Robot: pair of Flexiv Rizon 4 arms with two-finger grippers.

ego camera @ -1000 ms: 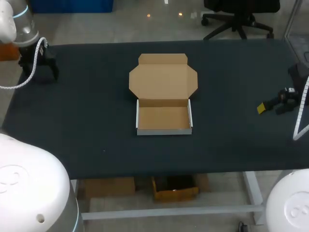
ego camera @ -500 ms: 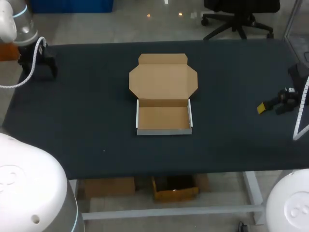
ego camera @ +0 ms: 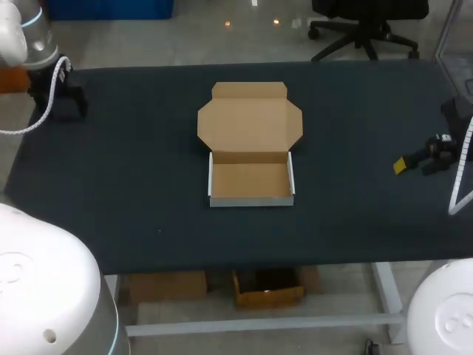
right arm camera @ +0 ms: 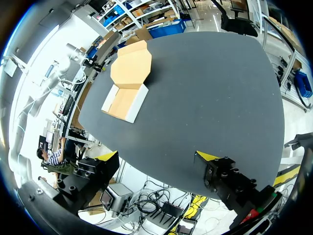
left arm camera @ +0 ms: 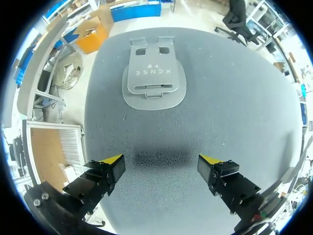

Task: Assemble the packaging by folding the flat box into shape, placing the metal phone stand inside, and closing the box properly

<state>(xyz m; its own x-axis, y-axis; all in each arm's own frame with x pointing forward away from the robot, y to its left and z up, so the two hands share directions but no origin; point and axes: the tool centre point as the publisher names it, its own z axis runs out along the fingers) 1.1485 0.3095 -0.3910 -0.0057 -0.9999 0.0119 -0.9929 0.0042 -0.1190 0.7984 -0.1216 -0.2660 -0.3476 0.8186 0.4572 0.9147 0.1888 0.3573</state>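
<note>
Box point(ego camera: 251, 180) sits mid worktop point(ego camera: 148, 163). Its tray is already folded up w/ walls standing, and the lid point(ego camera: 250, 122) lies flat open behind it. Tray looks empty, so step in hand is prob. fetching the phone stand point(left arm camera: 154, 78).

The stand lies flat on the worktop ahead of the left end effector point(left arm camera: 160, 161), apart from it. I can't make it out in head view. Left end effector is wide open, holding nothing, and sits at the far left corner in head view point(ego camera: 58, 95).

The stand is thin flat metal, so it will likely slip. Best to centre over it, come down w/ fingers on either side of the narrower width, and close on the edges, not the face. Keep it level on the carry.

Right end effector point(right arm camera: 156, 156) is also wide open and empty, near the right edge point(ego camera: 425, 159), well apart from the box and not in the way.

Main obstruction is the open lid. Approach the tray from the left side or front so the flaps aren't knocked.
</note>
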